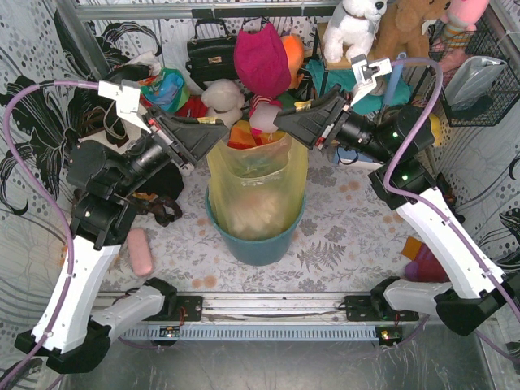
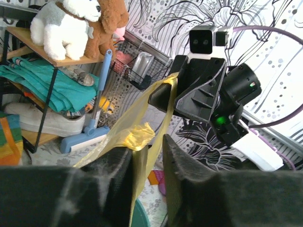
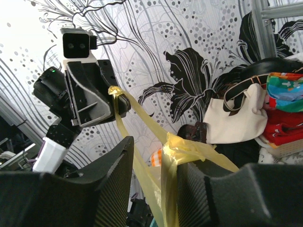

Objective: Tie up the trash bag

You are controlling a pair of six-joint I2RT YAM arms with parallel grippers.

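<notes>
The trash bag (image 1: 257,183), thin yellow plastic with white paper showing through, stands in a teal bin (image 1: 258,244) mid-table. My left gripper (image 1: 213,134) is at the bag's left rim and my right gripper (image 1: 288,122) at its right rim, facing each other. In the left wrist view the left gripper (image 2: 147,142) stands open, and a bunched yellow bag edge (image 2: 135,135) is draped over its left finger. In the right wrist view the right gripper (image 3: 149,146) is open too, with a bag edge (image 3: 182,146) lying on its right finger. A taut yellow strip runs between both grippers.
A magenta plush (image 1: 262,57), a black handbag (image 1: 211,53) and a white toy dog (image 1: 351,28) crowd the back. A cream tote (image 3: 239,118) sits behind the left arm. A pink object (image 1: 140,252) lies left of the bin. A wire basket (image 1: 479,73) hangs at the right.
</notes>
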